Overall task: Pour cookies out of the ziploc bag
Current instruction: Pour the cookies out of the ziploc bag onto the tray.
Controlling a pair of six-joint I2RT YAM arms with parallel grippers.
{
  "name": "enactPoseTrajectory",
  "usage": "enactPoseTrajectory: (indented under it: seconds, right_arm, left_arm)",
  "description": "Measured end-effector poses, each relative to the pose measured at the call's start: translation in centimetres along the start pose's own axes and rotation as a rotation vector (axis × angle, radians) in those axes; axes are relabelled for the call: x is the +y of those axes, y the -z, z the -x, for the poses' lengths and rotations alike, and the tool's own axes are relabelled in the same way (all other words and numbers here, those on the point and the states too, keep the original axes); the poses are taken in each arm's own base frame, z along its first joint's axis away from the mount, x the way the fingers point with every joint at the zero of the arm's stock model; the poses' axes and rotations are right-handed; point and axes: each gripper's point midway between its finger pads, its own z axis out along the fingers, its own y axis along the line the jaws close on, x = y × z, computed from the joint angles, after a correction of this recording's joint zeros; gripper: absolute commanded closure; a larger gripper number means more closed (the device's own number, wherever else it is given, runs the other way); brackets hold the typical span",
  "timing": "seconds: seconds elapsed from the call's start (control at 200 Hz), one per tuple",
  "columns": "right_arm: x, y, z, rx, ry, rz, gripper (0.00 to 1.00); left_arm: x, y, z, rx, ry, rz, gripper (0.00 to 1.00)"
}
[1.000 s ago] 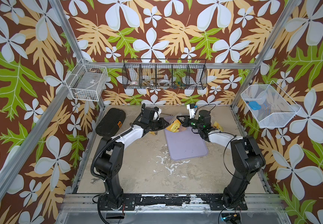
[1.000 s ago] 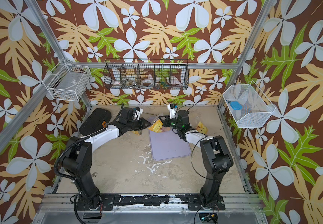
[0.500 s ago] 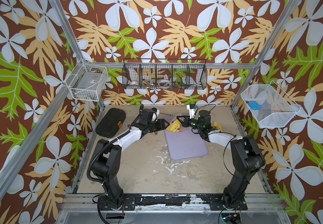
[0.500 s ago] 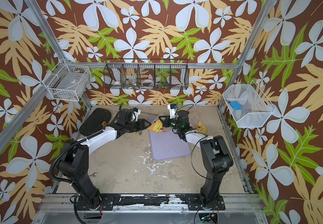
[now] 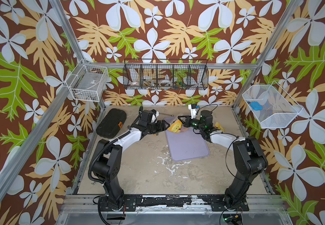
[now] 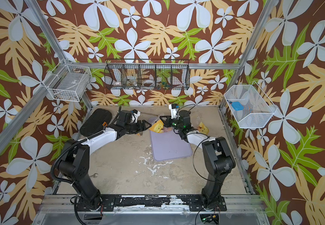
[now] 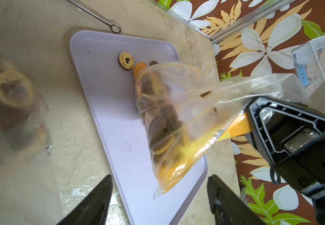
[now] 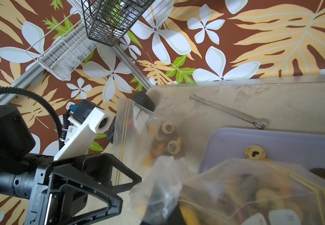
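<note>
Lavender rectangular plastic tray (image 5: 189,146) flat on the table, sitting right under the right gripper (image 7: 249,116) and just ahead of the left gripper (image 7: 159,176)! Next, the clear zip-top plastic bag with the yellow bottom (image 7: 187,101). The right gripper is clamped tight on one bottom corner and holds it up, so the bag slopes away from those jaws with its mouth down on the tray. Left gripper has its jaws wide apart and grips nothing, and the bag's free bottom corner hangs just beyond its fingertips (image 7: 103,187). Close beside that left gripper, off the tray, lies a second clear zip bag of biscuits (image 8: 138,132). Past the held bag's mouth there's a thin metal spanner (image 7: 93,14), ring end just beside the tray's edge. And the small round cookies (image 7: 163,120): most are packed inside the held bag, brown and pale yellow, a pale ring-shaped one (image 7: 126,60) lies loose on the tray just outside the mouth, and an orange one (image 7: 139,67) sits at the lip
</note>
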Motion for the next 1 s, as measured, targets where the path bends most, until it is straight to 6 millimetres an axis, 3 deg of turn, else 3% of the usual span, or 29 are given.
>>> enactPoseTrajectory:
  seconds: [0.215,0.32,0.57,0.706,0.856,1.001]
  right_arm:
    - [0.0,0.1,-0.2,0.003,-0.003,0.000,0.98]
    - [0.0,0.2,-0.3,0.007,-0.005,0.002,0.98]
    - [1.0,0.6,0.5,-0.006,0.006,0.020,0.98]
    - [0.6,0.4,0.0,-0.001,0.002,0.017,0.98]
    - [-0.7,0.4,-2.2,0.037,-0.050,-0.005,0.98]
    - [-0.6,0.4,-2.2,0.038,-0.054,0.000,0.98]
  left_arm:
    - [0.3,-0.8,-0.6,0.018,0.037,-0.025,0.48]
    - [0.1,-1.0,-0.6,0.020,0.043,-0.044,0.55]
    - [-1.1,-0.8,-0.1,0.007,0.041,-0.091,0.60]
    - [-1.6,-0.6,0.2,-0.003,0.034,-0.115,0.77]
    - [-1.5,-1.1,-0.2,0.015,0.051,-0.127,0.77]
    - [-1.6,-1.2,-0.5,0.027,0.052,-0.138,0.73]
